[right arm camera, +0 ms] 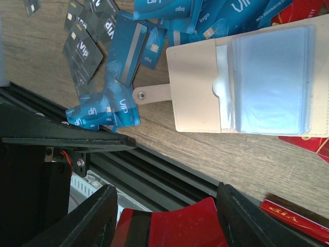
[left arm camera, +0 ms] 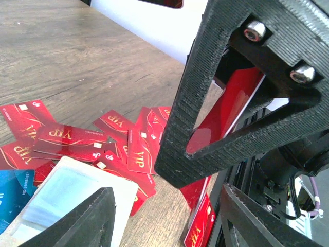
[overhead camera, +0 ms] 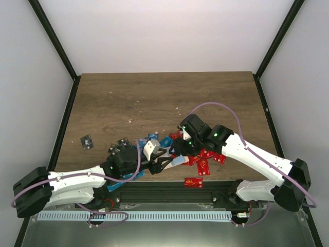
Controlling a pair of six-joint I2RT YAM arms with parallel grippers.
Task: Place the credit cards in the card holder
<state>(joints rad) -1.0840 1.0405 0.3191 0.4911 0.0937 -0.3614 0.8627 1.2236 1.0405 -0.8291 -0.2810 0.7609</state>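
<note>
The pale beige card holder (right arm camera: pixel 200 87) lies open on the wood, its clear sleeves facing up and its snap tab pointing at a heap of blue credit cards (right arm camera: pixel 128 46) and black ones (right arm camera: pixel 85 36). My right gripper (right arm camera: pixel 167 199) holds a red credit card (right arm camera: pixel 175 229), which bows between its fingers above the table's near edge. In the left wrist view that card (left arm camera: pixel 231 108) shows through the right gripper's black finger (left arm camera: pixel 205 128). My left gripper (left arm camera: pixel 165 198) is open, its left finger over a corner of the holder (left arm camera: pixel 72 185). Red VIP cards (left arm camera: pixel 67 136) lie beyond.
A black metal rail (right arm camera: pixel 154 164) runs along the table's near edge, with a red card (overhead camera: pixel 194 181) close to it. One black card (overhead camera: pixel 87 141) lies apart at the left. The two grippers are close together over the card pile (overhead camera: pixel 205 162).
</note>
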